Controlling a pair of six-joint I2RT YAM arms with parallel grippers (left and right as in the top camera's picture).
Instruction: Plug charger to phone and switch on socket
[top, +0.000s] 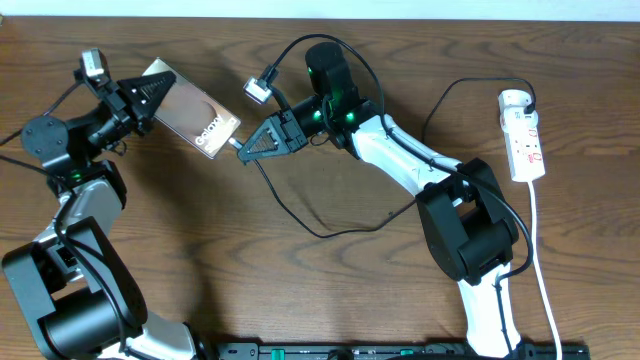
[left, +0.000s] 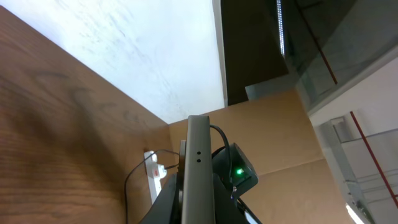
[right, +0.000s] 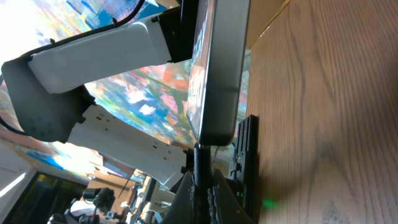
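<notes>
The step in hand was the first one, mating the cable to the handset. The left tool (top: 152, 96) was closed on the far end of the phone (top: 195, 112) and held it clear of the desk (top: 300, 300), tilted, with its bottom edge turned toward the other arm. The right tool (top: 243, 150) was pinched shut on the charger (top: 300, 222) just behind its connector tip (right: 199, 157). In the right wrist view that tip met the middle of the phone's bottom edge, in line with the phone's long axis. Whether it was fully seated in the port or only touching could not be told from these views.

The slack of the cable lay in a loop on the desk and ran off to the far end of the socket (top: 524, 140), which sat well apart at the right side. The plug appeared to be in there already, though it was too small to be sure.

The next move probably called for a short, straight push along the phone's length, with the left tool bracing against it. Any sideways tilt risked jamming the tip. After that the right tool would need to let go and travel to the socket switch
</notes>
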